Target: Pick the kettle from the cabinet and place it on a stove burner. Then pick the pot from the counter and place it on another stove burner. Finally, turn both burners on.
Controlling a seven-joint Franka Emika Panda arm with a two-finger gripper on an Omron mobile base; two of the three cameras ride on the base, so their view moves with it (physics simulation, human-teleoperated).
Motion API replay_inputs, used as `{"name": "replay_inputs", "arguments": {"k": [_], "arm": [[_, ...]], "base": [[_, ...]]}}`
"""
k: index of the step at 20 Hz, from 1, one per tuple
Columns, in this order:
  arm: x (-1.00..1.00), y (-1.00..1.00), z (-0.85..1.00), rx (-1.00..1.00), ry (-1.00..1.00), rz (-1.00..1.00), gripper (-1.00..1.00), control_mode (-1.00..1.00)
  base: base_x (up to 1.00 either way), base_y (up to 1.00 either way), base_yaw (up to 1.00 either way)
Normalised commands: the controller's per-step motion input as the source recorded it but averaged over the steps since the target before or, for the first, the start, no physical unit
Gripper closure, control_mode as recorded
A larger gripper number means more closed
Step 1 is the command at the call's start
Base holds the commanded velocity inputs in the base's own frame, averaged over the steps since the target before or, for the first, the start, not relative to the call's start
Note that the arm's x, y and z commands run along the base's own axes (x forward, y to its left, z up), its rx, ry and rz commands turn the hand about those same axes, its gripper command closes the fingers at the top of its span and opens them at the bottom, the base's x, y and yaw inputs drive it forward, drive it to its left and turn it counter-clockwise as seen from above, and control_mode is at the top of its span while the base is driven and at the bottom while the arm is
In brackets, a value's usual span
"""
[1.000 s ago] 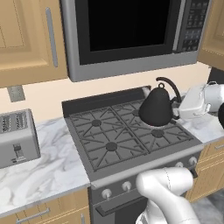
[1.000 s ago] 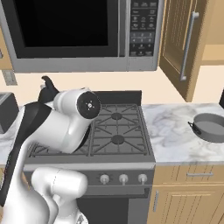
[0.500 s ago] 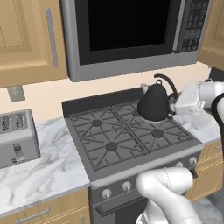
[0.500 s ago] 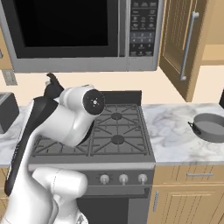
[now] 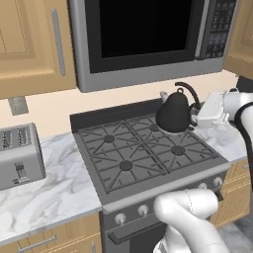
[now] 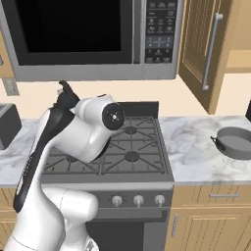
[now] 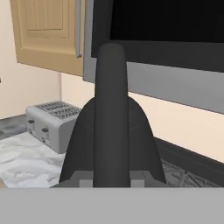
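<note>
Gripper point(image 5: 198, 117) jaws are pinched on the loop handle of the kettle point(image 5: 173, 112), which is held up in the air. Far to the right, the pot point(image 6: 236, 142) is seen on the counter point(image 6: 196, 142).

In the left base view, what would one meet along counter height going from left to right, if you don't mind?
Toaster → counter → left burners → kettle → gripper.

One kettle point(image 5: 173, 112), black, right at the end effector point(image 5: 197, 117). One grey pot point(image 6: 237, 142) on the bench point(image 6: 196, 139), well apart from the end effector. One toaster point(image 5: 19, 155). One microwave point(image 5: 143, 34). Four burners under the range's grates point(image 5: 143, 150). Three knobs point(image 6: 138, 200) on the range front in the right base view.
</note>
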Motion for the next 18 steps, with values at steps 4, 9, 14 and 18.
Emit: {"name": "replay_inputs", "arguments": {"k": [4, 9, 14, 18], "arm": [[0.19, -0.12, -0.14, 0.0, -0.04, 0.0, 1.0, -1.0], [0.2, -0.12, -0.19, 0.0, -0.01, 0.0, 1.0, -1.0], [0.25, -0.13, -0.17, 0.0, 0.0, 0.0, 1.0, -1.0], [0.39, -0.13, -0.08, 0.0, 0.04, 0.0, 1.0, -1.0]], "base": [[0.0, 0.0, 0.0], [0.0, 0.0, 0.0], [0.0, 0.0, 0.0], [0.0, 0.0, 0.0]]}}
